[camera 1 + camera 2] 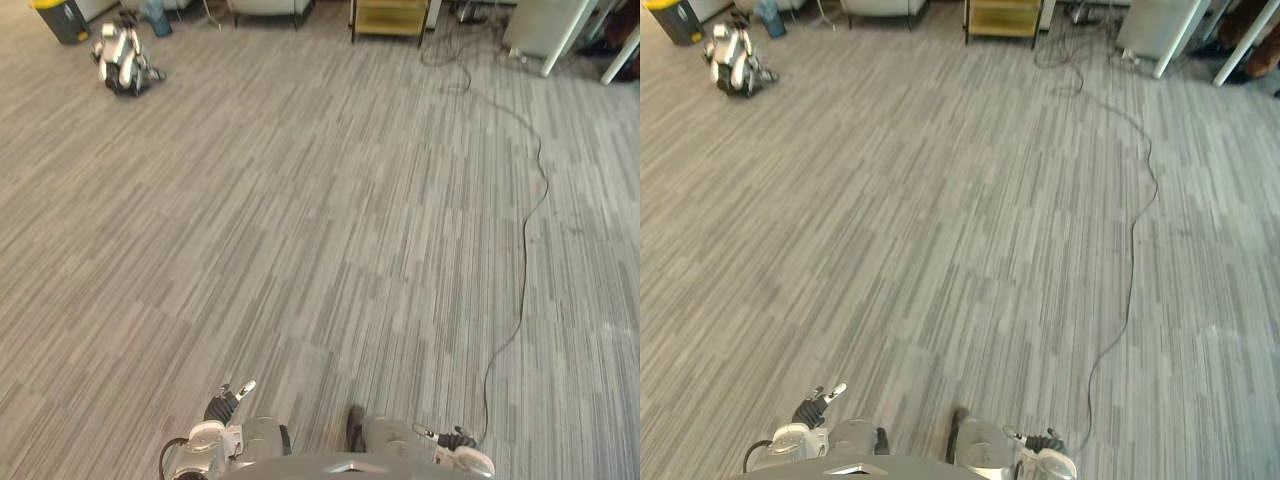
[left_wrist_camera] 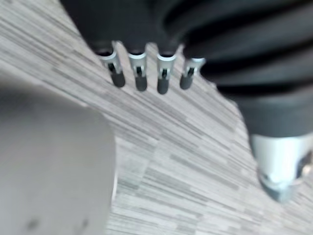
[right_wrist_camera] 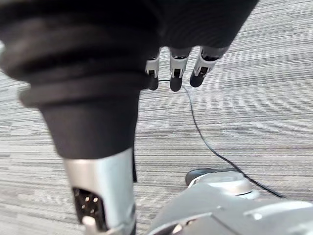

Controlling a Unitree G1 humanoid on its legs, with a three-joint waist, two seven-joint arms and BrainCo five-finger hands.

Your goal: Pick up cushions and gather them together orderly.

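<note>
Nearest, at 7 o'clock, left hand [image 1: 222, 407]: fingers straight, a little apart, clamped on nothing. At 5 o'clock, right hand [image 1: 457, 439]: fingers likewise straight and loose, empty.

Ahead, striped grey carpet [image 1: 320, 250] out to 12 o'clock. Far off at 11 o'clock, one small white-and-black legged machine [image 1: 123, 60], and just beyond it one yellow-lidded bin [image 1: 58, 18]. At 12, one pale seat [image 1: 270, 8] beside one yellow cabinet [image 1: 390, 18].

Cannot tell where the cushions lie, nor how many; none in either hand. Likely light, soft and squashy, hardly fragile, with cloth giving fair grip. Best taken by opposite edges with both hands, or pinched deep at a corner seam, so as not to sag or flop when stacked.
</note>
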